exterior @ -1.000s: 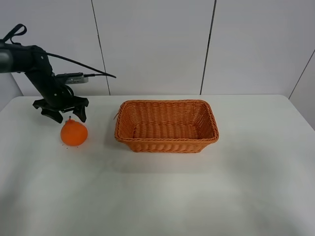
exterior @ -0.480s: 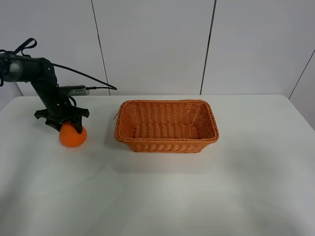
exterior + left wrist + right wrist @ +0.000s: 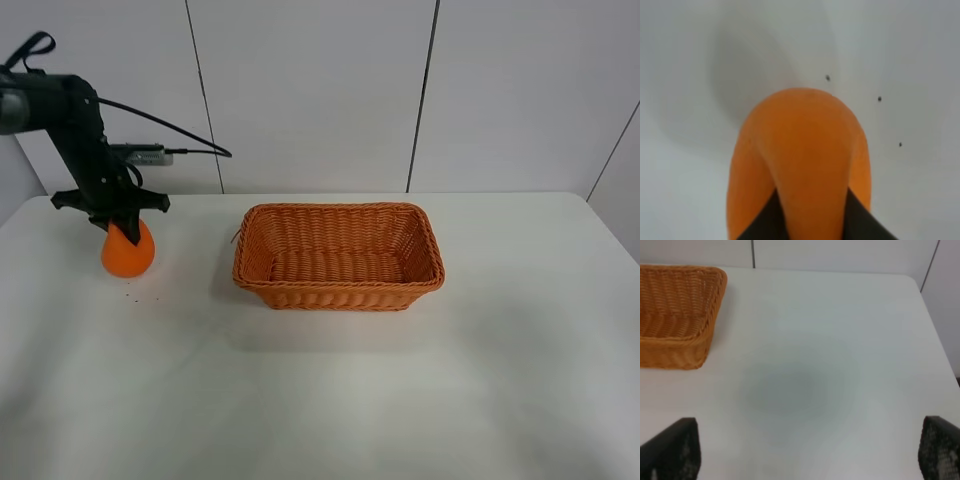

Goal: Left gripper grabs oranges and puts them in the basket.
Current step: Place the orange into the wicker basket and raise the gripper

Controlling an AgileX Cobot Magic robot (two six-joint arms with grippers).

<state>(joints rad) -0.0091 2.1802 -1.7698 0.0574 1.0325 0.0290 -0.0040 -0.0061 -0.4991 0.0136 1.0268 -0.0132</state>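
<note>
My left gripper is shut on the orange from above and holds it a little above the table at the far left. In the left wrist view the orange fills the space between the black fingers, with its shadow on the white table beneath. The woven wicker basket stands in the middle of the table, well to the right of the orange, and holds nothing. It also shows in the right wrist view. My right gripper is open over bare table right of the basket.
A few small dark specks lie on the white table below the orange. A cable trails from the left arm toward the wall. The white panelled wall stands behind the table.
My left gripper came down onto the orange, shut on it, then raised it and carried it slightly left and back from where it lay.
</note>
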